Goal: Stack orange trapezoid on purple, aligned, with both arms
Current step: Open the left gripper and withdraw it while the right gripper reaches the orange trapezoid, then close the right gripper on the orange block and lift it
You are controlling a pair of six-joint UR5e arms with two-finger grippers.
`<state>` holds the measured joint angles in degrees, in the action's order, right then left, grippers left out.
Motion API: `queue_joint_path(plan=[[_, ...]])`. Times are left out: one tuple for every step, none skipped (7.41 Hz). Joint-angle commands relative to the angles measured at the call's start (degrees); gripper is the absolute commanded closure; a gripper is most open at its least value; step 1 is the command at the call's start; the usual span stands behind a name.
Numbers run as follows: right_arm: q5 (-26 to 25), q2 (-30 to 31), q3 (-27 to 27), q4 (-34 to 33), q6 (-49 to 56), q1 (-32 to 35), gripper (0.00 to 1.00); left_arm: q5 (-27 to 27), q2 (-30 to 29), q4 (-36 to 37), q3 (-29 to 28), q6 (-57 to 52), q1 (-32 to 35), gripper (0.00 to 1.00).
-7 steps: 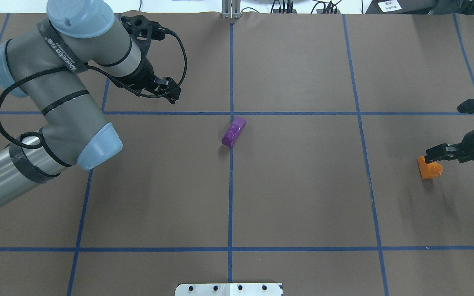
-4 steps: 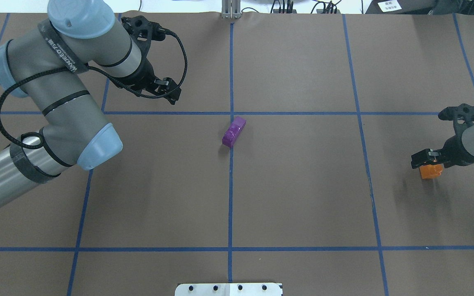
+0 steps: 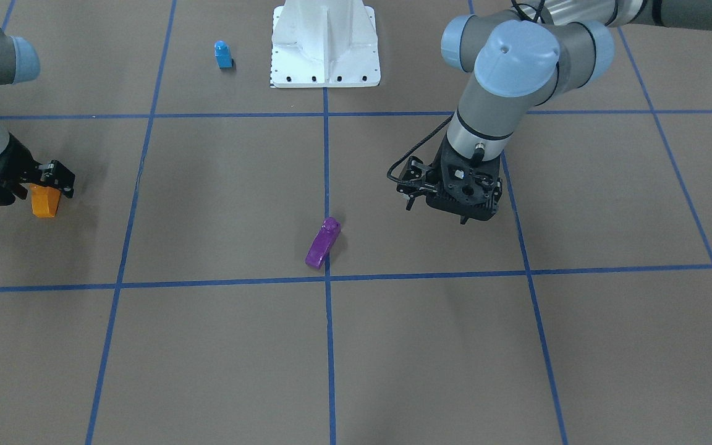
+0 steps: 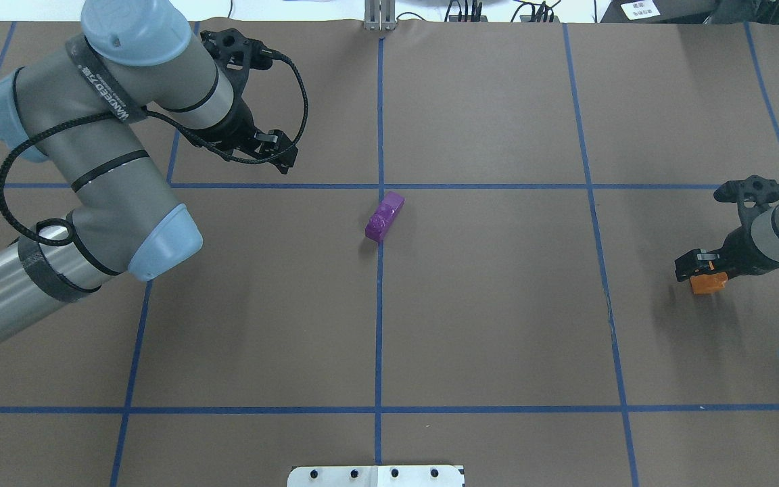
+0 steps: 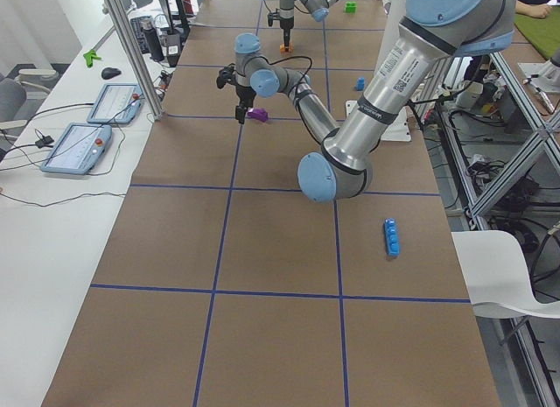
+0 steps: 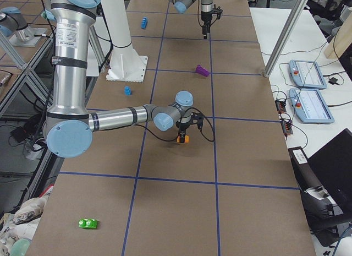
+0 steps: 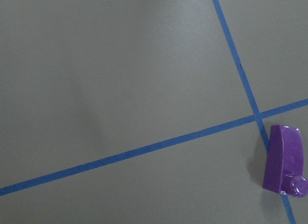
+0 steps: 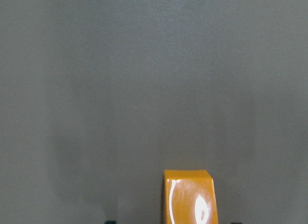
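The orange trapezoid (image 4: 709,284) sits on the table at the far right; it also shows in the front view (image 3: 45,202) and at the bottom of the right wrist view (image 8: 190,197). My right gripper (image 4: 699,266) is right over it, open, with its fingers on either side of the brick. The purple brick (image 4: 384,216) lies by the table's centre line, also in the front view (image 3: 322,243) and the left wrist view (image 7: 285,160). My left gripper (image 4: 283,150) hangs open and empty above the table, left of and beyond the purple brick.
A small blue brick (image 3: 223,54) stands near the white robot base (image 3: 325,43). A long blue brick (image 5: 393,236) lies at the table's left end and a green brick (image 6: 88,223) at its right end. Blue tape lines grid the brown table.
My right gripper has come down over the orange trapezoid and now covers most of it. The left arm has barely shifted. Both bricks lie where they were.
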<state>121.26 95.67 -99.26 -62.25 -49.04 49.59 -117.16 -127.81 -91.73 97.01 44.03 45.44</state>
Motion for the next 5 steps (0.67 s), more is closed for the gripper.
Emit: queue_joint_path(plan=[[0.46, 0.04, 0.03, -0.06, 0.08, 0.24, 0.4, 0.09, 0.02, -0.03, -0.06, 0.0, 0.0, 0.0], [0.55, 0.21, 0.11, -0.06, 0.17, 0.24, 0.58, 0.09, 0.02, -0.03, -0.15, 0.0, 0.0, 0.0], [0.55, 0.13, 0.12, -0.06, 0.17, 0.24, 0.76, 0.09, 0.02, 0.06, -0.15, 0.09, -0.09, 0.0], [0.73, 0.13, -0.06, -0.15, 0.17, 0.24, 0.94, 0.09, 0.02, 0.06, -0.06, 0.26, -0.09, 0.0], [1.86, -0.05, -1.19, -0.5, 0.0, 0.76, 1.0, 0.09, 0.02, 0.06, 0.11, 0.26, -0.09, 0.0]])
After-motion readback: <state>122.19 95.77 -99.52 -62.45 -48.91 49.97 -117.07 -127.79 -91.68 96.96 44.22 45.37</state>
